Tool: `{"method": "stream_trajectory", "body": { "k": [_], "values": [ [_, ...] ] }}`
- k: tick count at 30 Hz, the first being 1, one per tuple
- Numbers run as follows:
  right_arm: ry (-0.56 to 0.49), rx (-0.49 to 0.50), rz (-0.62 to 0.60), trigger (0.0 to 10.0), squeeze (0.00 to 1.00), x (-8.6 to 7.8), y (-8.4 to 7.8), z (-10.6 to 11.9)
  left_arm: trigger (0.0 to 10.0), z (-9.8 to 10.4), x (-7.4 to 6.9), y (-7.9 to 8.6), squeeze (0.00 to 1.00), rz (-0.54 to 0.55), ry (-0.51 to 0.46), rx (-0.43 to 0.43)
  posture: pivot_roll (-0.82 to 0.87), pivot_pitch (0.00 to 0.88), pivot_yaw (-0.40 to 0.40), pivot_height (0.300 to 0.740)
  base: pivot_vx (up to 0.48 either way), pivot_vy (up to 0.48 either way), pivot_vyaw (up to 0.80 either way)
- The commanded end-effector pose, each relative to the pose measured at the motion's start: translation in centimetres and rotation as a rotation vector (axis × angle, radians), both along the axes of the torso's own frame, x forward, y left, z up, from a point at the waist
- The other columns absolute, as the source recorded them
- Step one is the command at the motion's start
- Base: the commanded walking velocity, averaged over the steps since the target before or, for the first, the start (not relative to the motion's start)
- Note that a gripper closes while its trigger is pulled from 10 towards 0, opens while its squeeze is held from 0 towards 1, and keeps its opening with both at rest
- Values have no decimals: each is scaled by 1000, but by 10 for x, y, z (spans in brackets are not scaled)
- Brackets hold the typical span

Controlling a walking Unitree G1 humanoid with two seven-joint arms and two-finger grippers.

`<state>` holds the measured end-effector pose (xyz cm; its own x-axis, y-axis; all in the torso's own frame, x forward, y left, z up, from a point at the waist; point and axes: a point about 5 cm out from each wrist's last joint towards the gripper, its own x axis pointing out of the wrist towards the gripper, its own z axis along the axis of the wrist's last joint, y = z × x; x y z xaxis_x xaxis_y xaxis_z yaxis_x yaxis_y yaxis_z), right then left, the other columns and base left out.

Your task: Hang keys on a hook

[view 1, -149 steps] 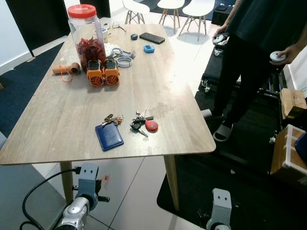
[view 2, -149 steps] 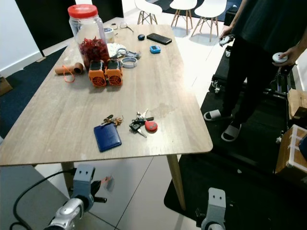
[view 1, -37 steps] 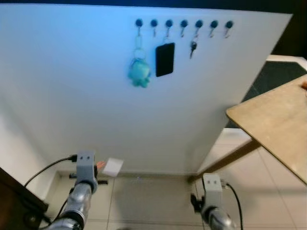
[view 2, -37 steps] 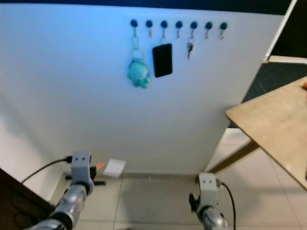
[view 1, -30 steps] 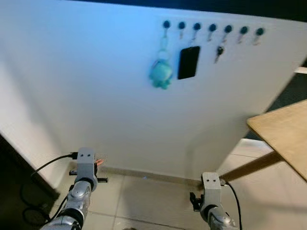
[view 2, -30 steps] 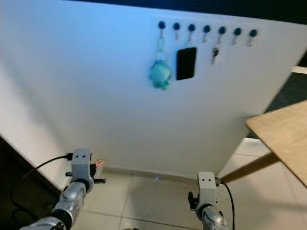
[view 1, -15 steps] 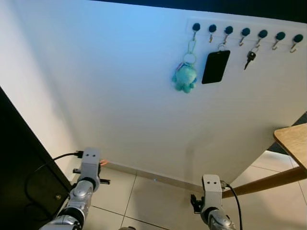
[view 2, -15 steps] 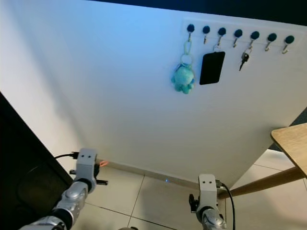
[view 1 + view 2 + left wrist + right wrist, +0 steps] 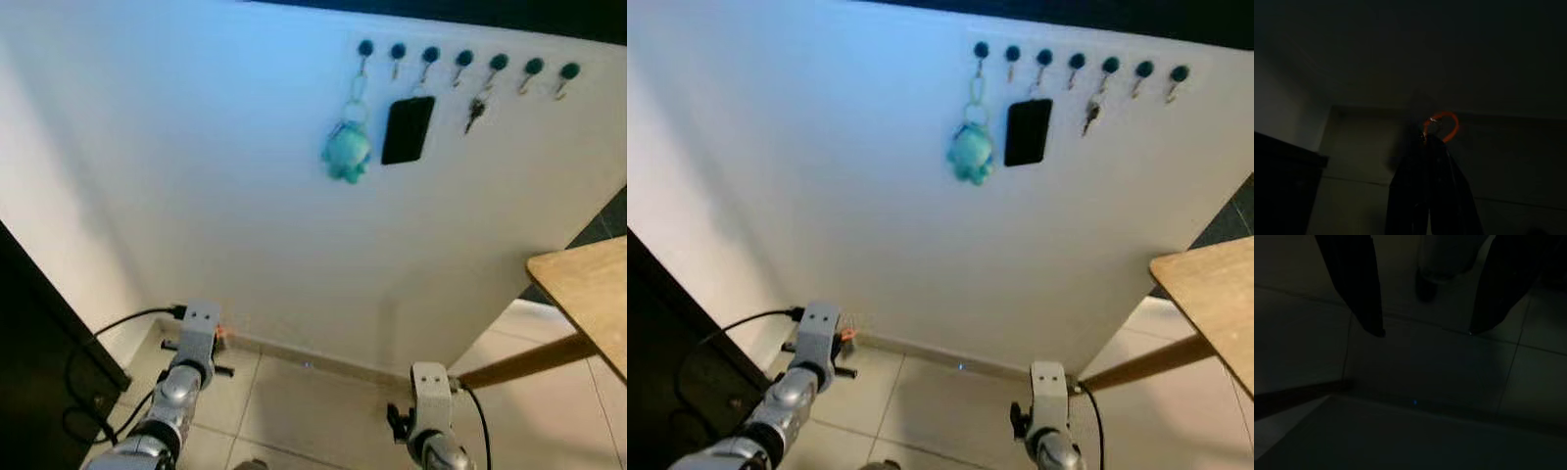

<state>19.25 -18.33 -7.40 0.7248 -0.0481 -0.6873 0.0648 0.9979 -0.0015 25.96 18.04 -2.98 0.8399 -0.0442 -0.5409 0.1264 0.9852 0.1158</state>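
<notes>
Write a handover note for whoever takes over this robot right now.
Left gripper: low, jaws shut, an orange loop at the tip; too dark to see keys.
Right gripper: low, jaws open, empty.
Hook row on the wall ahead holds a teal toy, a black case, one key; right-end hooks bare.
Done: facing the hooks.
Left: hang the keys.

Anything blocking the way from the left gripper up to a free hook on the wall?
Nothing visible does. The left gripper hangs low, with bare wall between it and the hook row. The rightmost hook is free.
</notes>
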Motion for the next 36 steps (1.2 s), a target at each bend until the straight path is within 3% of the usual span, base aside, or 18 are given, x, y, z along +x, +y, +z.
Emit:
{"method": "stream_trajectory", "body": {
  "k": [1,9,16,21,24,27,29,30,31,32,33,35,36],
  "values": [
    [6,1,-22,10000,0,-3,-2,-1,10000,-1,0,-1,0,-9,10,24,70,0,-20,740,0,0,0],
    [7,-10,-9,10000,0,-2,1,-1,10000,-1,0,-5,0,-44,4,36,71,0,-20,740,0,0,0],
    [-58,-59,4,10000,0,8,0,6,10000,3,4,-17,0,-127,-27,69,78,0,-25,740,0,0,0],
    [-123,-55,-23,10000,0,18,-2,14,10000,4,6,-27,0,-174,-32,49,72,0,-25,740,0,0,0],
    [-182,-65,93,10000,0,29,8,22,10000,10,10,-38,0,-223,-74,-8,65,0,-28,740,0,0,0],
    [-226,-54,135,10000,0,35,13,27,10000,15,13,-45,0,-268,-96,-47,62,0,-33,740,0,0,0],
    [-304,-55,179,10000,0,45,16,38,10000,28,19,-54,0,-408,-179,-35,54,0,-35,740,0,0,0],
    [-304,-55,179,10000,0,45,16,38,10000,28,19,-54,0,-408,-179,-35,54,0,-35,740,0,0,0],
    [-350,-62,195,10000,0,50,15,44,10000,36,21,-61,0,-532,-224,-10,51,0,-42,740,0,0,0],
    [-431,-61,198,10000,0,58,11,57,10000,54,23,-71,0,-746,-314,28,51,0,-50,740,0,0,0],
    [-431,-61,198,10000,0,58,11,57,10000,54,23,-71,0,-746,-314,28,51,0,-50,740,0,0,0],
    [-519,-64,206,10000,0,67,7,72,10000,77,29,-78,0,-888,-410,40,48,0,-57,740,0,0,0],
    [-519,-64,206,10000,0,67,7,72,10000,77,29,-78,0,-888,-410,40,48,0,-57,740,0,0,0]
  ]
}}
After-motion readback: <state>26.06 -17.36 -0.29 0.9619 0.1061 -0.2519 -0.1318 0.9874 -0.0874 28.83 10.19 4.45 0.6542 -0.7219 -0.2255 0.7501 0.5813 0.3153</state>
